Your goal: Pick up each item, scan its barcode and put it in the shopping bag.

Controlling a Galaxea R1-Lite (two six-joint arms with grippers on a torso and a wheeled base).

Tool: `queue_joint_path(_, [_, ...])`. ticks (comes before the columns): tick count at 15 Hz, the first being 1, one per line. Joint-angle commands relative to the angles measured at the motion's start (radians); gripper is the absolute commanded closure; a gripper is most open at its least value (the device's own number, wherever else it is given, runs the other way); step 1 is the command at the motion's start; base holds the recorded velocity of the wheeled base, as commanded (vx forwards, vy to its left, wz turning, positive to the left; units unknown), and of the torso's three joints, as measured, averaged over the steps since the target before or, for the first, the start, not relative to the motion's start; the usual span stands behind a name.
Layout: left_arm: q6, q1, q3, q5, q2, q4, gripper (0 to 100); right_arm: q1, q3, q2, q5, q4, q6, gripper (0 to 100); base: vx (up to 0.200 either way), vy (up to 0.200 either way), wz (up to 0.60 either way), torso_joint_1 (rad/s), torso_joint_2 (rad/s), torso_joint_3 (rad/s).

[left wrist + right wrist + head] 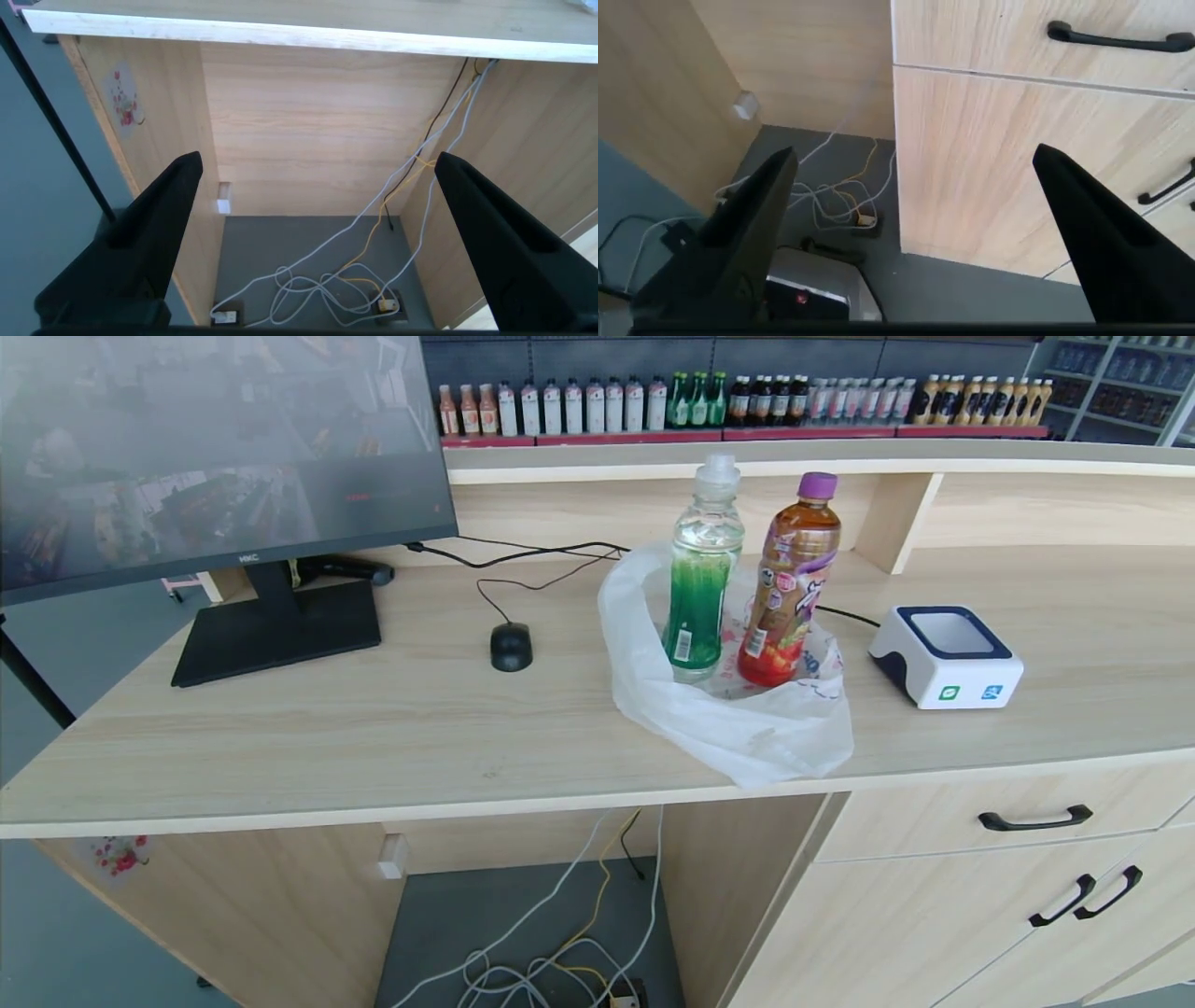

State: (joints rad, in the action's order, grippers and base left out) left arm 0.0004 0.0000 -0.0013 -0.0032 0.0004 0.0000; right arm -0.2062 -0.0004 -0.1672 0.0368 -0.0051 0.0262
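On the left part of the light wooden counter [373,728] a dark monitor [215,448] stands on a flat black foot. A black mouse [512,646] lies to the right of it, and its thin cable runs back toward the raised ledge. Near the middle, close to the front edge, sits the white plastic shopping bag [728,728] with its sides pushed down low. Two bottles stand upright inside it: the green-labelled bottle [700,588] on the left and the purple-capped bottle [789,597] with a reddish drink on the right. They are very near each other, but one cannot tell if they touch. Beside the bag on the right rests the white barcode scanner [943,658], its dark window facing up.

Behind the counter a store shelf [747,429] carries a long row of bottles. Below the counter, loose cables [560,961] lie on the grey floor, and drawers [934,831] with black handles are at the right.

The left gripper [318,163] is low before the open space under the counter, fingers spread wide and holding nothing. The right gripper [915,154] is low before the drawer fronts, also spread wide and holding nothing.
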Motion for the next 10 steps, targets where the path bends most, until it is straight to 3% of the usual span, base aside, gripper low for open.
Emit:
queue_joint_path(1, [0.000, 0.000, 0.000, 0.000, 0.000, 0.000, 0, 0.085, 0.000, 0.017, 0.000, 0.001, 0.000, 0, 0.000, 0.000, 0.00, 0.000, 0.00, 0.000])
queue_joint_path(3, [0.001, 0.000, 0.000, 0.000, 0.000, 0.000, 0, 0.166, 0.000, 0.041, 0.000, 0.001, 0.000, 0, 0.000, 0.000, 0.00, 0.000, 0.00, 0.000])
queue_joint_path(9, [0.001, 0.000, 0.000, 0.000, 0.000, 0.000, 0, 0.199, 0.000, 0.146, 0.000, 0.005, 0.001, 0, 0.000, 0.000, 0.00, 0.000, 0.00, 0.000])
queue_joint_path(10, [0.000, 0.000, 0.000, 0.000, 0.000, 0.000, 0, 0.206, 0.000, 0.167, 0.000, 0.005, 0.001, 0, -0.200, 0.000, 0.00, -0.002, 0.00, 0.002])
